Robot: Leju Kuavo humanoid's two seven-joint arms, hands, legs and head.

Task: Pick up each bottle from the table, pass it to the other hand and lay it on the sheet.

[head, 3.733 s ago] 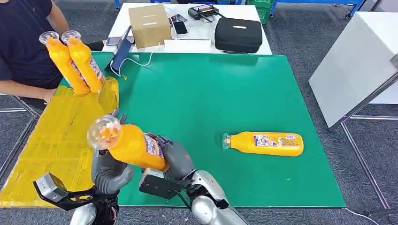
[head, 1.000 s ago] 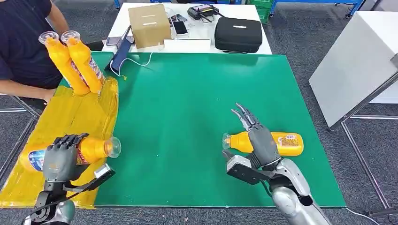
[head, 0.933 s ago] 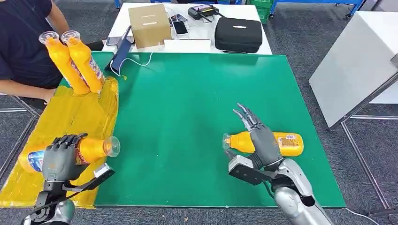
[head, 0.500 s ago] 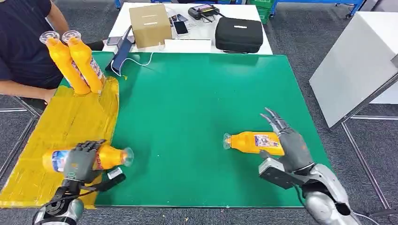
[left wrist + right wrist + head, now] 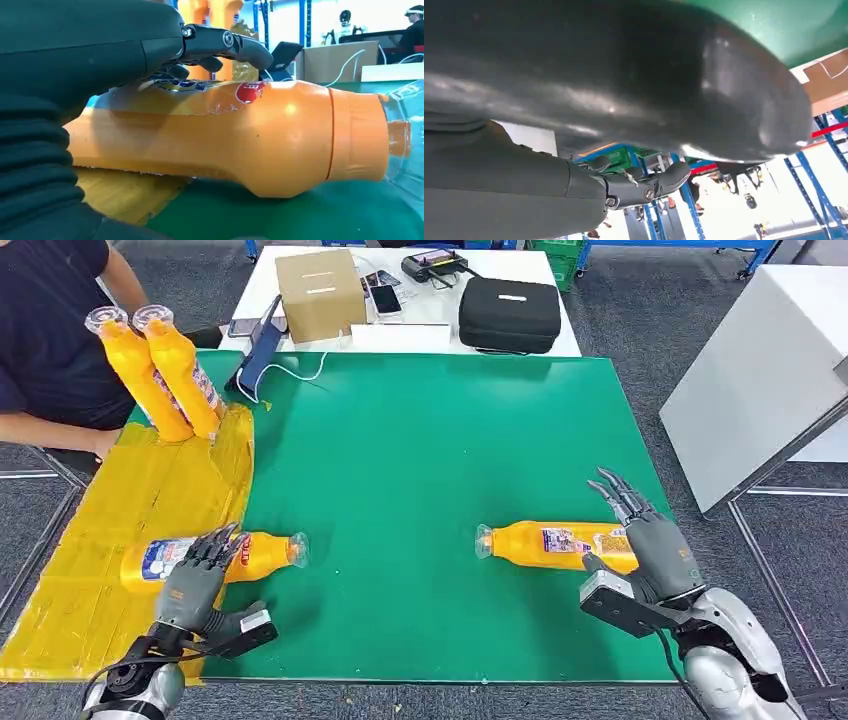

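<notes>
Green table mat point(image 5: 420, 440), yellow sheet point(image 5: 120, 530) at its left edge. Bottle point(image 5: 215, 556) lies across sheet/mat border, left hand point(image 5: 195, 580) over its middle, fingers loosely draped; firm grip or not, can't tell. Second bottle point(image 5: 555, 544) lies on mat w/ right hand point(image 5: 650, 550) at its base end, fingers spread, holding nothing; base hidden behind hand.

- The head view looks down from high up at the green table point(image 5: 430, 440) in front
- The left wrist view sits very close behind the left hand point(image 5: 75, 55), low by the bottle point(image 5: 240, 140)
- Both show that bottle point(image 5: 215, 555)
- The right wrist view is turned, close behind the right hand point(image 5: 599, 90)
</notes>
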